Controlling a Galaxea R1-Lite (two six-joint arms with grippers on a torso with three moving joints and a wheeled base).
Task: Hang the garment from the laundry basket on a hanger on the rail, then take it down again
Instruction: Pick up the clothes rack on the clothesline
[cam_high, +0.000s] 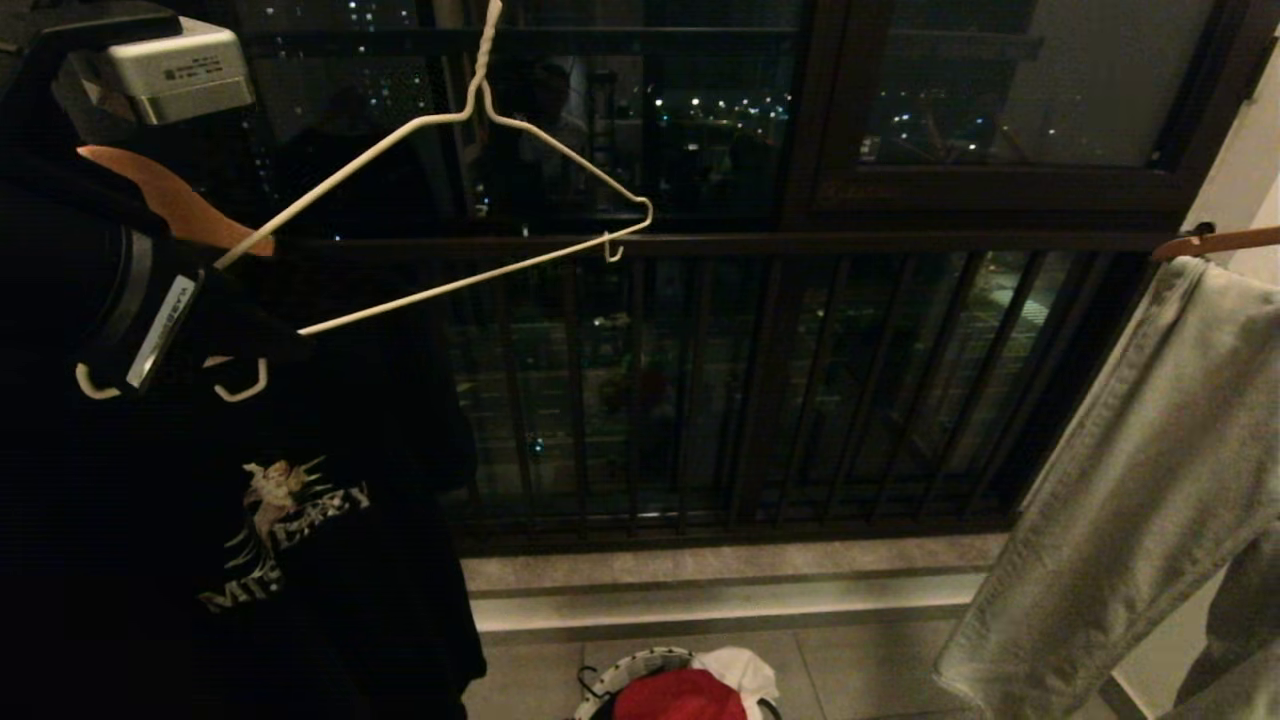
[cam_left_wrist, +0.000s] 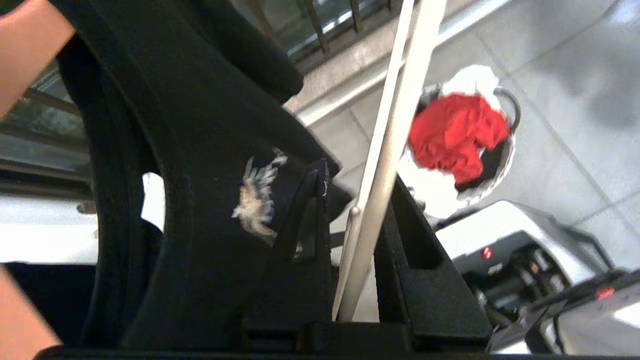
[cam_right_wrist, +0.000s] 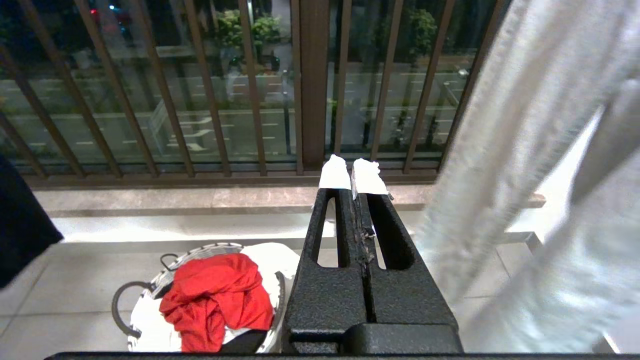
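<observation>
Black T-shirt (cam_high: 250, 520) with pale print is hung on a wooden hanger (cam_high: 170, 205) at far left of the rail (cam_high: 800, 243). Pale jeans (cam_high: 1130, 480) are draped at far right. The laundry basket (cam_right_wrist: 150, 295) is set on the tiled floor below, with the red garment (cam_right_wrist: 215, 295) crumpled inside over white cloth. The white wire hanger (cam_high: 470, 190) is tilted, its low end clamped in the left gripper (cam_left_wrist: 357, 250), jaws narrowed onto the wire. The right gripper (cam_right_wrist: 354, 175) is parked low facing the railing, fingers pressed together, nothing held.
</observation>
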